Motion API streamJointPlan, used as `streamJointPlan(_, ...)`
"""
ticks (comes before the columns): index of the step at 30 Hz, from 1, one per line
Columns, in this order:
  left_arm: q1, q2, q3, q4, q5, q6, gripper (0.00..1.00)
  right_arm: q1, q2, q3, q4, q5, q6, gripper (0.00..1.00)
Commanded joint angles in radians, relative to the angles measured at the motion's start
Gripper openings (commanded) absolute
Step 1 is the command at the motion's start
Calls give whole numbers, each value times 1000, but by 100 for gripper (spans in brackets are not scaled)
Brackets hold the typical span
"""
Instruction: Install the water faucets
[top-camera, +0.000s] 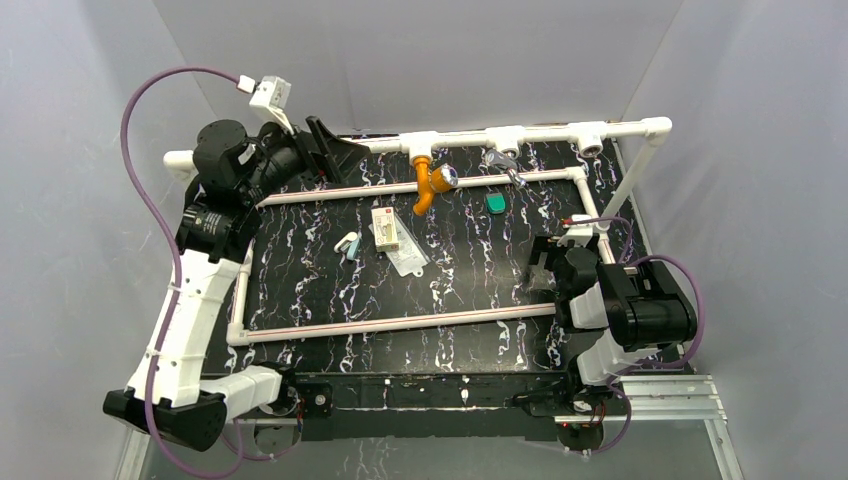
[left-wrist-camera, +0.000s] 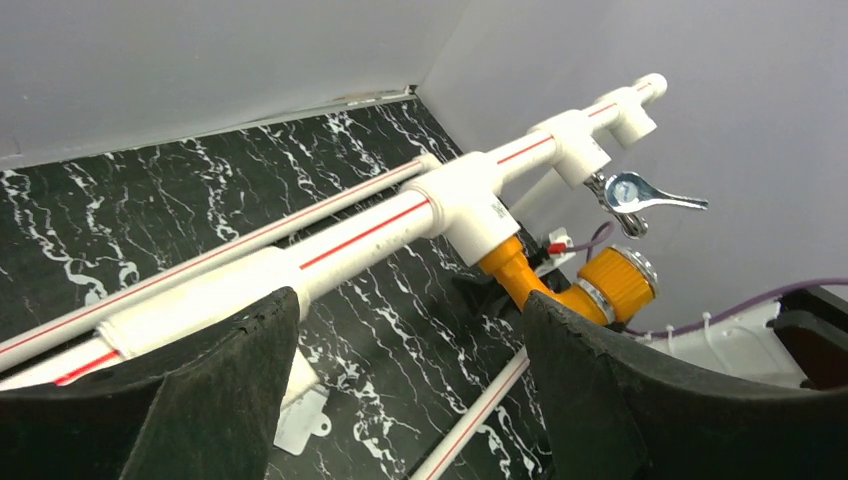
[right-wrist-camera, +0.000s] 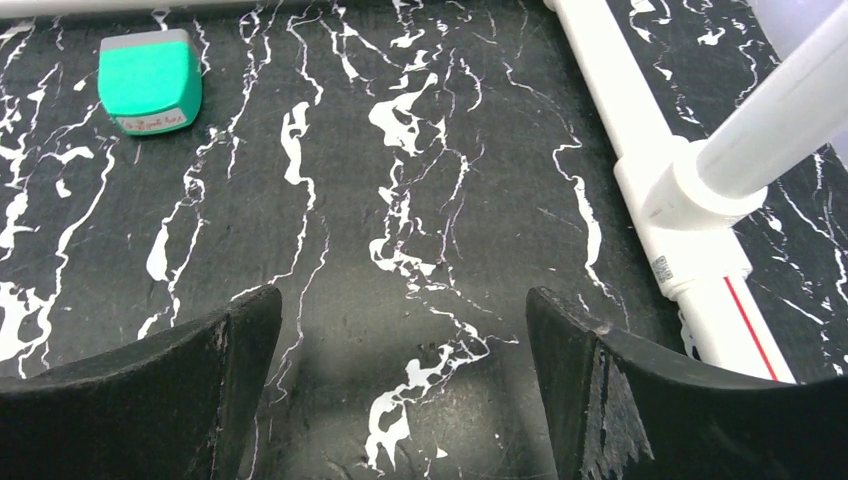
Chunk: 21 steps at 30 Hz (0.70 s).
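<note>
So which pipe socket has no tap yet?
The tee socket at the right end of the white pipe: its opening is bare. The orange faucet hangs from the left one, the chrome faucet from the middle.

**Far edge crowded, middle of the table open**

A raised white pipe (top-camera: 548, 133) runs along the far edge. The orange faucet (top-camera: 428, 188) and chrome faucet (top-camera: 506, 166) hang under it, blocking the gap down to the lower rail (top-camera: 340, 190). The left gripper (left-wrist-camera: 410, 330), jaws wide, sits at the far-left corner just beside that pipe. Mid-table, a small box (top-camera: 385, 227), plastic bag (top-camera: 410, 257) and white clip (top-camera: 347, 244) lie clustered, with the green block (top-camera: 496, 203) toward the far-right corner. Bare marble lies between these and the near rail (top-camera: 390, 324). By the right edge, the spread right gripper (right-wrist-camera: 400, 330) has bare tabletop below, with a pipe joint (right-wrist-camera: 700, 200) beside it.
</note>
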Motion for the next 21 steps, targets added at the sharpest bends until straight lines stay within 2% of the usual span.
streamJointPlan(1, -28, -49, -11, -35, 84, 26, 79, -14, -4, 32, 30, 40, 26, 99)
streamJointPlan(5, -43, -70, -14, -34, 209, 1, 79, -13, 4, 38, 24, 46, 29, 99)
streamJointPlan(9, -48, -102, 35, -30, 270, -22, 79, -14, 3, 40, 21, 46, 29, 99)
streamJointPlan(16, -47, -100, 207, 15, 323, -97, 80, -14, 3, 39, 21, 46, 29, 99)
streamJointPlan(21, -48, -109, 258, 39, 294, -116, 80, -37, 9, 76, -47, -7, 40, 99)
